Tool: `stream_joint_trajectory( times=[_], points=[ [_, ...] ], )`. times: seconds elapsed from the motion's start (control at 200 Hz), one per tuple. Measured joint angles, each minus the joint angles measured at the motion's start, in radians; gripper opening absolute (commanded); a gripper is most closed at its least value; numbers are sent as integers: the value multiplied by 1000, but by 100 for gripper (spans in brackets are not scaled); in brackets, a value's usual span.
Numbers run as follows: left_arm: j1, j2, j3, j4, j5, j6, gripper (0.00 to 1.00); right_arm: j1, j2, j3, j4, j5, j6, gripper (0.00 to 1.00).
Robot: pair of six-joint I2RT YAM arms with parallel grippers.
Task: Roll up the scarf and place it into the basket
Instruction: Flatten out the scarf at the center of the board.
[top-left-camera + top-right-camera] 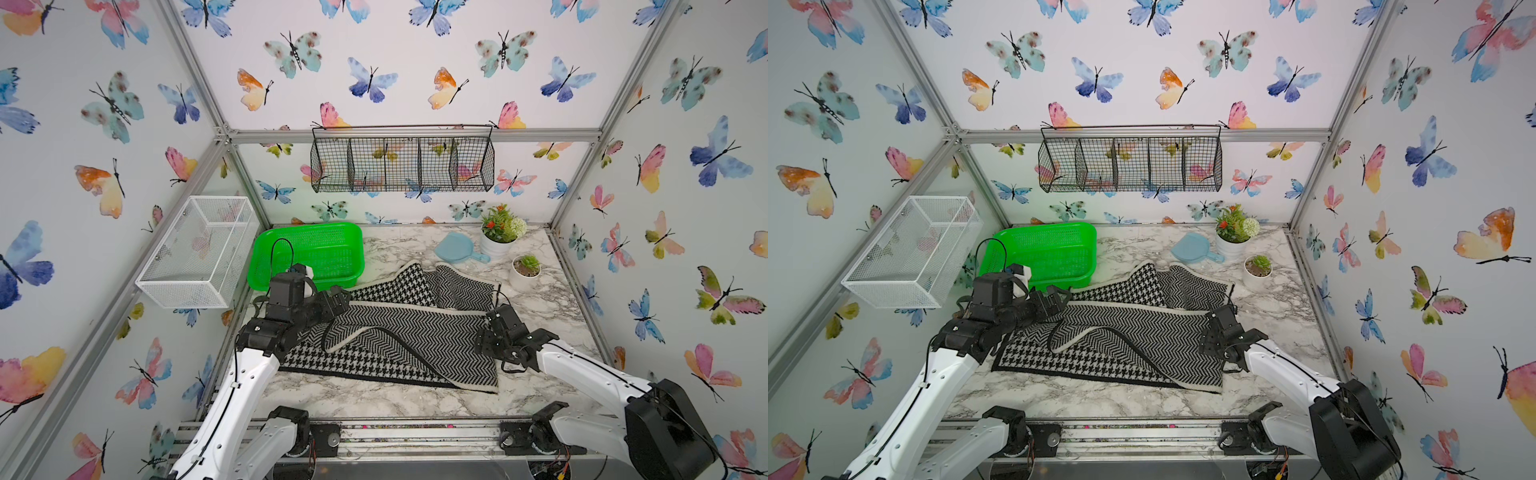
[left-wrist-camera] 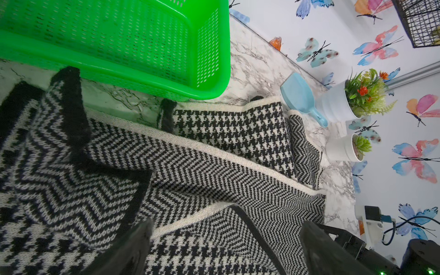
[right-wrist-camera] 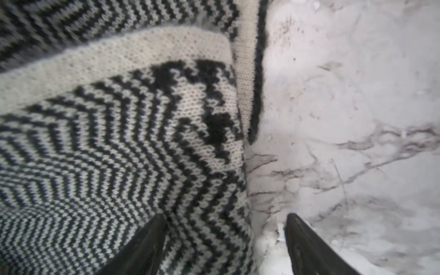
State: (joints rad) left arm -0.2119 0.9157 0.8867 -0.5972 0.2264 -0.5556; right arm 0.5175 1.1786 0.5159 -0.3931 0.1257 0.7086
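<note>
Marble-patterned tabletop [image 1: 374, 401] carries the black-and-white scarf [image 1: 415, 332], which lies loosely folded and unrolled, just beside the green basket [image 1: 307, 227] in the back left corner. The left gripper [image 2: 227, 225] hovers released, jaws wide, over the scarf's left end; the right gripper [image 3: 224, 215] has its jaws apart, straddling the scarf's right edge, clenching nothing

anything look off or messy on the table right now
Only the scarf: it lies across the table in uneven, skewed folds, both patterns showing, with one black corner curled up beside the green basket. Nothing looks spilled or damaged.
</note>
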Motion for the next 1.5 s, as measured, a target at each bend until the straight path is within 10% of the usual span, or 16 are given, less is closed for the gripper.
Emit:
stream_joint_trajectory(
  times=[0.345, 0.941, 1.502],
  points=[
    [-6, 0, -42, 19, 0, -7, 98, -9, 9, -34, 70, -51, -5, 2],
    [-49, 35, -141, 58, 10, -16, 98, -112, -236, 99, -79, -95, -34, 2],
    [-390, 307, -103, 182, -102, -190, 98, -147, -323, 334, -290, -3, -84, 2]
  ],
)
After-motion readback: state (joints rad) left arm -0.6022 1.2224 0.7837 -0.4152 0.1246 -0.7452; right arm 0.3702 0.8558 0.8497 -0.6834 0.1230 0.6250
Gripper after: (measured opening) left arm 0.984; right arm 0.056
